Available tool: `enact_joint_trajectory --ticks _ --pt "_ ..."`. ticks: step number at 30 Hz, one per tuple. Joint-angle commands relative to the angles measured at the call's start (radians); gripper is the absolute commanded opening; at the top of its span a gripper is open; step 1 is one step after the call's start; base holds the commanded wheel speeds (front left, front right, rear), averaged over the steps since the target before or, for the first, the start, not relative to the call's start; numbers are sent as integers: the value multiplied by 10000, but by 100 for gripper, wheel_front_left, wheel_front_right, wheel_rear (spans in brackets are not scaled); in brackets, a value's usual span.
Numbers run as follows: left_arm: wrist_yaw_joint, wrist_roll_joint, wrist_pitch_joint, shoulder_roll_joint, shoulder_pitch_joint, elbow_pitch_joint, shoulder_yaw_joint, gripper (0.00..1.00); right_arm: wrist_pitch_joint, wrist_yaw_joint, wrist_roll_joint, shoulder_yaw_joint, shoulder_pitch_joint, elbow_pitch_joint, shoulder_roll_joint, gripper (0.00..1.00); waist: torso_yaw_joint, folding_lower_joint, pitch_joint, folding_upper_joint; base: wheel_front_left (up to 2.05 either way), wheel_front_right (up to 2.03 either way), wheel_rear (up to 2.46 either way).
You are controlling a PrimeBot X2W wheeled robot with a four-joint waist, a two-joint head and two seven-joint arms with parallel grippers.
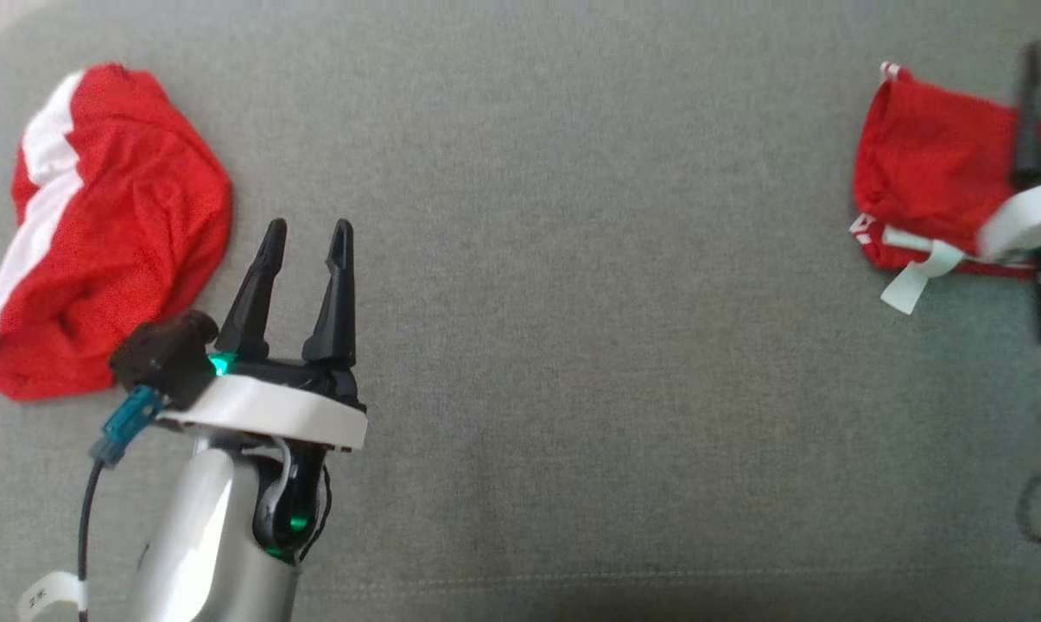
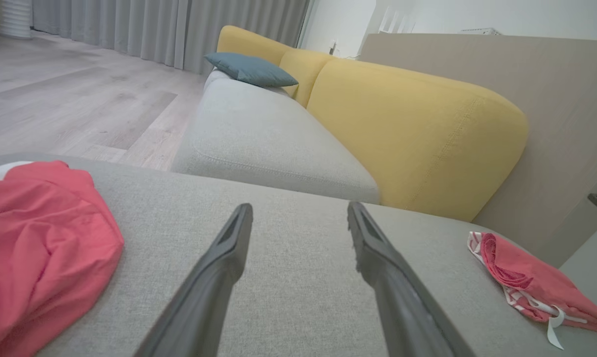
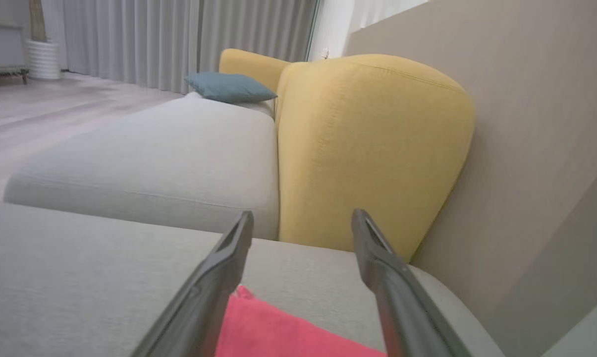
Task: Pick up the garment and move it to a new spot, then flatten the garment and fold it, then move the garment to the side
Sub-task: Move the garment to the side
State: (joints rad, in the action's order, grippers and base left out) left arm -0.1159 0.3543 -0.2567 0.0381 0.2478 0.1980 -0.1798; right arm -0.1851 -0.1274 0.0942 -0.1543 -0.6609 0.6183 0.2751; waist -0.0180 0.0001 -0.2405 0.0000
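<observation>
There are two red garments [image 1: 114, 233] [image 1: 930, 164], two grippers [image 1: 306, 235] [image 3: 300, 218] and one blue pillow [image 2: 251, 69].

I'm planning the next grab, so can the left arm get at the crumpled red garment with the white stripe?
Probably yes. The left gripper stands open right beside the crumpled red garment with the white stripe, with only bare grey fabric cushion between its fingertips and the cloth.

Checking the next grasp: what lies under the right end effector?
A folded red garment on the grey cushion lies beneath the open right end effector. The head view cuts off the garment's right edge.
</observation>
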Motion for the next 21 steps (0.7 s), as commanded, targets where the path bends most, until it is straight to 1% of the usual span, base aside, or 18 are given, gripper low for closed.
enact_joint_trajectory --ticks 1,7,8,12,16,19,21 --pt "-7 24 -51 122 42 -297 358 100 -165 -33 -247 420 107 -462 -203 100 -5 -1 390 0 0 0 0" --pt "77 34 -51 122 -298 -433 649 100 -512 -33 -1068 1440 875 -1120 -1272 100 44 -1 1219 0 0 0 0" --pt "77 34 -51 122 -298 -433 649 100 -512 -33 -1068 1440 875 -1120 -1272 100 44 -1 1219 0 0 0 0" --pt "104 71 -51 122 -651 -482 807 100 -660 -33 -1408 1926 1845 -1553 -1853 100 79 -1 1763 0 0 0 0" --pt "171 192 -51 122 -1098 -502 891 100 -732 -33 -1689 2216 2936 -1994 -2154 100 136 -1 2216 0 0 0 0" --pt "203 187 -51 122 -1447 -547 884 100 -756 -33 -1739 2316 3683 -2350 -2228 100 155 -1 2421 0 0 0 0" --pt "225 150 -51 122 -1630 -574 858 100 -760 -33 -2123 2360 4111 -2705 -2240 100 140 -1 2509 0 0 0 0"
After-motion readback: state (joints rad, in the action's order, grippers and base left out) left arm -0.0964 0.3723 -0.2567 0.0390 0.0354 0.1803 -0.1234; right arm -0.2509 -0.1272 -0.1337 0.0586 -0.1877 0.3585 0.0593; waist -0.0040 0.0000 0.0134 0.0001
